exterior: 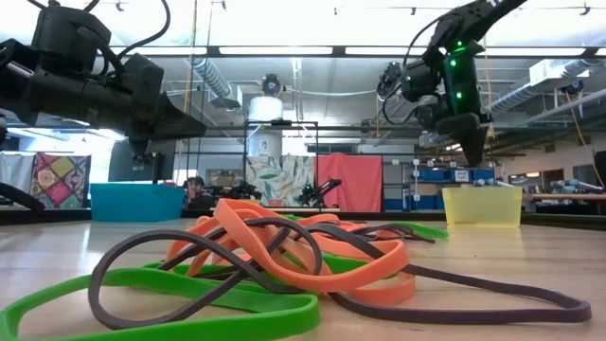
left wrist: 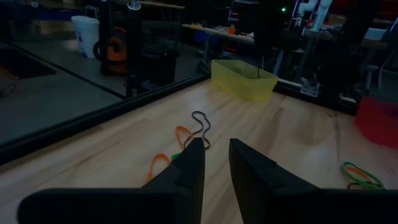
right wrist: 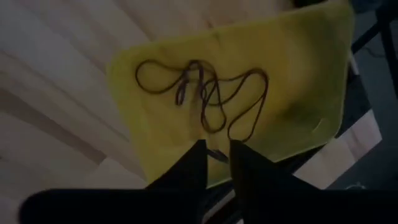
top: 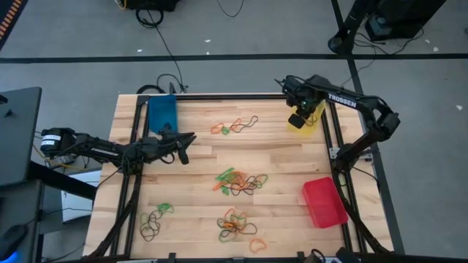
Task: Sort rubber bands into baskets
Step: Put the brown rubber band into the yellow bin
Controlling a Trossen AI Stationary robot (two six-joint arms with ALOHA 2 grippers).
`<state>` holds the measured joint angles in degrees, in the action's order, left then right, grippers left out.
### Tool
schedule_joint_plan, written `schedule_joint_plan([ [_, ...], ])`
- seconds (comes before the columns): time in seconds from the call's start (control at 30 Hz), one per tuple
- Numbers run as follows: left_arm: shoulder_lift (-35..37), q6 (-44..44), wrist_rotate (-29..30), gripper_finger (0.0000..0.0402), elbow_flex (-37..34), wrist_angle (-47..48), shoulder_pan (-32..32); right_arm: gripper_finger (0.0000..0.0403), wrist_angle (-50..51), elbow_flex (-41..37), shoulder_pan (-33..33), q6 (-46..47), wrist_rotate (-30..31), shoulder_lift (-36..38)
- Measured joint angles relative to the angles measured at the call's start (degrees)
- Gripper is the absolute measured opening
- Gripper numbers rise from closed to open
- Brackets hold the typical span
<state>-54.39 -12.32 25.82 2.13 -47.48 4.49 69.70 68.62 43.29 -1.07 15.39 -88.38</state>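
My right gripper (right wrist: 216, 149) points down over the yellow basket (right wrist: 298, 93), at the table's far right (top: 316, 117), its fingers slightly apart. Dark brown rubber bands (right wrist: 205, 93) lie tangled on the basket's floor. My left gripper (left wrist: 216, 152) hovers level beside the blue basket (top: 162, 111) at the far left, open, nothing between its fingers. Loose orange, green and dark bands lie in heaps on the wood, one at mid-table (top: 240, 181), one at the far middle (top: 234, 126) and one near the front edge (top: 235, 225). My right gripper has a short piece of dark band (right wrist: 217, 155) showing in the gap just below its fingertips. I cannot tell whether it touches the fingers or lies in the basket beneath them.
A red basket (top: 324, 202) stands at the near right. Another small heap of bands (top: 155, 219) lies near the front left. Black frame rails (top: 135, 146) run along the table's left and right sides. Bare wood lies between the heaps.
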Motion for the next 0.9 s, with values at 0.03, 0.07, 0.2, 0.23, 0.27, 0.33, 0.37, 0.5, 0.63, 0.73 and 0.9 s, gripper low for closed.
schedule_joint_plan([
  [0.03, 0.01, -0.03, 0.00, 0.0078, 0.00, -0.29, 0.00, 0.0105, -0.89, 0.36, 0.00, 0.01, 0.03, 0.02],
  [0.07, 0.01, -0.04, 0.00, 0.0078, 0.00, -0.40, 0.00, 0.0116, -1.72, 0.67, -0.01, 0.05, 0.03, 0.02],
  [0.2, 0.02, -0.02, 0.00, 0.0078, 0.00, -0.40, 0.00, 0.0148, -4.19, 1.78, -0.80, 0.97, -0.03, 0.02],
  [0.23, 0.02, -0.02, 0.00, 0.0078, 0.00, -0.40, 0.00, 0.0153, -4.28, 1.86, -1.15, 1.00, -0.06, 0.02],
  [0.27, 0.01, 0.00, 0.00, 0.0078, 0.00, -0.40, 0.00, 0.0157, -4.30, 1.85, -1.56, 1.08, -0.26, 0.02],
  [0.33, 0.00, 0.27, 0.00, 0.0078, 0.00, -0.42, 0.00, 0.0161, -5.88, 1.69, -2.53, 1.05, -1.63, -0.09],
  [0.37, 0.01, 0.52, 0.00, 0.0078, 0.00, -0.42, 0.00, 0.0161, -7.44, 1.59, -3.04, 1.04, -2.71, -0.34],
  [0.5, 0.00, 1.46, 0.02, 0.0078, 0.00, -0.64, 0.00, 0.0160, -17.69, 0.79, -5.45, -0.24, -9.96, -1.55],
  [0.63, 0.02, 1.42, 0.02, 0.0078, 0.00, -0.79, 0.00, 0.0160, -26.86, 0.79, -7.48, -0.67, -12.59, -5.29],
  [0.73, 0.01, 1.48, 0.08, 0.0078, 0.00, -0.97, 0.00, 0.0160, -29.04, 1.38, -8.53, -1.53, -12.57, -10.07],
  [0.9, 0.00, 2.78, 2.00, 0.0078, 0.00, -0.99, 0.01, 0.0160, -30.61, 4.55, -9.76, -3.30, -12.59, -17.80],
])
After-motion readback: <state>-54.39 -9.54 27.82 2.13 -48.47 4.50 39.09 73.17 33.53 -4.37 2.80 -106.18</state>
